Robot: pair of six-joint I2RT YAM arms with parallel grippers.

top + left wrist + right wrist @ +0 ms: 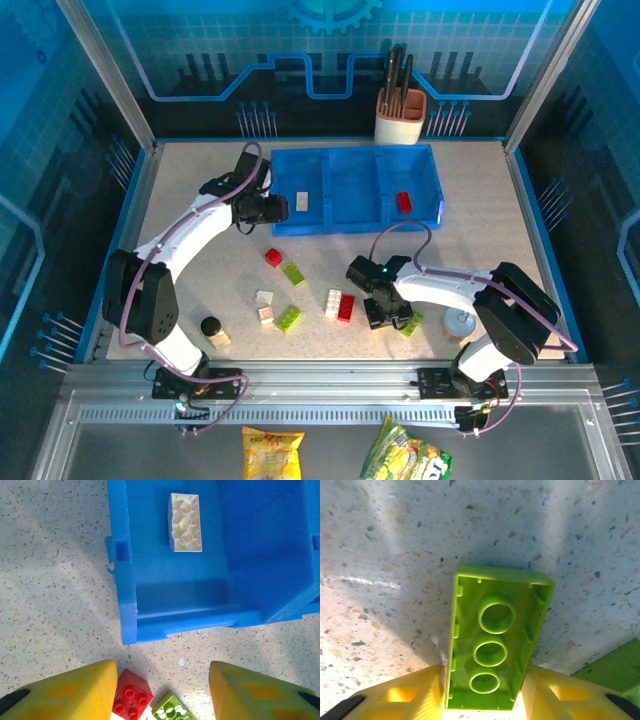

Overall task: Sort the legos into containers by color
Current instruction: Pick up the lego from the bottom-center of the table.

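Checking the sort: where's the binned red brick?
Top view: the red brick lies in the rightmost compartment of the blue tray, near the beige utensil holder.

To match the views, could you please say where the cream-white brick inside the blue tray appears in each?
Top external: cream-white plastic brick in the opaque blue plastic tray's left compartment.
Left wrist: brick upper centre, hollow side up.
Shared landmark: tray's near left corner.

Blue panel walls (200,60) ring your worktop (500,220).
Speckled beige ahead of the left fingers (65,690); blue tray beyond.
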